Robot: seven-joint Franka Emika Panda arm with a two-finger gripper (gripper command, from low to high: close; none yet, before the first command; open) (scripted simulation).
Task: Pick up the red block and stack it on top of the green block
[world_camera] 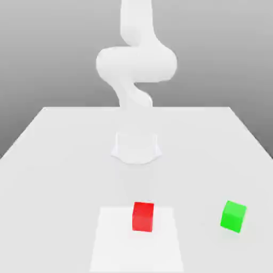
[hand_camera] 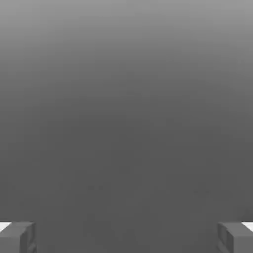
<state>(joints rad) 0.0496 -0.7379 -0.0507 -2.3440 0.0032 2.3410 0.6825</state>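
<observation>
On the desk, near edge: red block (world_camera: 143,216) sits on a paler square patch (world_camera: 112,240); nothing touches it
Green block (world_camera: 233,216): on the desk (world_camera: 53,160), well apart from the red one, toward the exterior view's right
Arm (world_camera: 136,58): white, rising behind both blocks
End effector (hand_camera: 126,237): fingers (hand_camera: 17,237) spread wide, holding nothing

Exterior facing arm (world_camera: 136,64) — hand view outward
</observation>
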